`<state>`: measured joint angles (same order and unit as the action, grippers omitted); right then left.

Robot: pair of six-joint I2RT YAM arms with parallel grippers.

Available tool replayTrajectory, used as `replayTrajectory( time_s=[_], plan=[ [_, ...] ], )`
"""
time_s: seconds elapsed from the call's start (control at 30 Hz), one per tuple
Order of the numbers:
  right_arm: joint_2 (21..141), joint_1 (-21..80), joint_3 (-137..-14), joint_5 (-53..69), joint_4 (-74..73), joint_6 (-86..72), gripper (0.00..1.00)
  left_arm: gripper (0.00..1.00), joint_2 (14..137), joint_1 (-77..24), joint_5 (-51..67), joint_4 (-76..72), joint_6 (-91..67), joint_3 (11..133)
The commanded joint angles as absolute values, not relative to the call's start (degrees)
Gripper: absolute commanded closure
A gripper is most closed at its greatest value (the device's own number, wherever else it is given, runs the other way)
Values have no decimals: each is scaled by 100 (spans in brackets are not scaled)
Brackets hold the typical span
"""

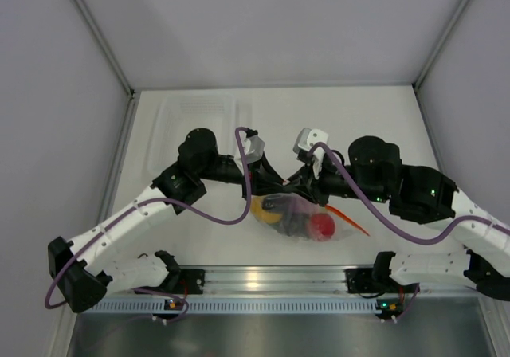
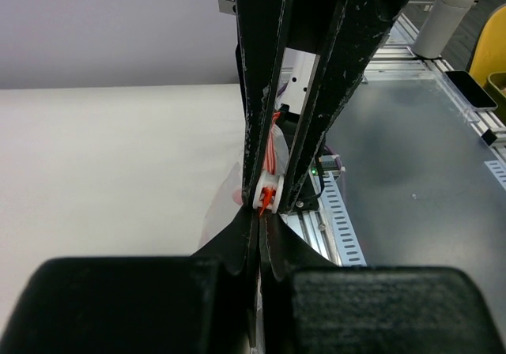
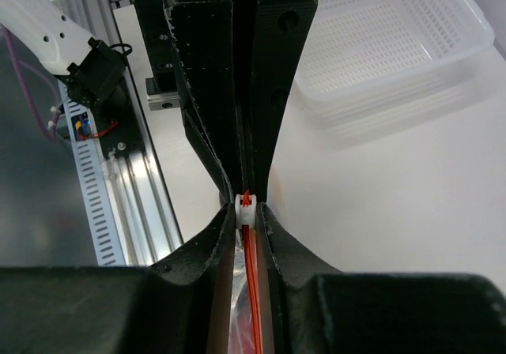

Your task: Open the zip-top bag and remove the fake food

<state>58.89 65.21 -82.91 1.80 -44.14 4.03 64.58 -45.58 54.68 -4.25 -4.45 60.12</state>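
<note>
The zip-top bag (image 1: 307, 217) hangs just above the table between both grippers, holding the fake food: a yellow lemon (image 1: 265, 209), a red tomato (image 1: 322, 226) and dark pieces (image 1: 292, 220). Its red-orange zipper strip (image 1: 352, 218) trails to the right. My left gripper (image 1: 269, 183) is shut on the bag's top edge (image 2: 234, 197), tips (image 2: 261, 212) against the white slider (image 2: 269, 190). My right gripper (image 1: 297, 182) faces it, shut on the zipper strip (image 3: 251, 275), the slider (image 3: 247, 206) at its tips (image 3: 247, 200). The bag's mouth is hidden by the fingers.
A white perforated basket (image 3: 379, 46) stands on the table at the back left, faint in the top view (image 1: 199, 118). The aluminium rail (image 1: 263, 281) with the arm bases runs along the near edge. White walls close in the sides and back.
</note>
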Motion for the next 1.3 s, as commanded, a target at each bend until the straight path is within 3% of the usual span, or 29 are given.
replayTrajectory(
  time_s=[0.0,0.1,0.73,0.83,0.87,0.97,1.27],
  plan=[
    [5792,6451,-8297,317,-4157,483,84,100,6214,-4579,5625,-800,-413,6275],
    [5757,6434,-8271,316,-4105,448,77,100,6240,-4579,5616,-800,-413,6275],
    [5906,6398,-8350,343,-3920,439,78,100,6328,-4579,5695,-800,-466,6311],
    [5924,6398,-8350,396,-3920,475,84,100,6319,-4579,5695,-800,-475,6311],
    [5924,6398,-8332,404,-3920,475,91,100,6328,-4579,5687,-800,-475,6311],
    [5898,6398,-8297,352,-3929,483,100,100,6293,-4570,5617,-809,-483,6293],
    [5547,6363,-7884,211,-3990,571,100,100,6091,-4500,5107,-809,-589,6319]
  ],
)
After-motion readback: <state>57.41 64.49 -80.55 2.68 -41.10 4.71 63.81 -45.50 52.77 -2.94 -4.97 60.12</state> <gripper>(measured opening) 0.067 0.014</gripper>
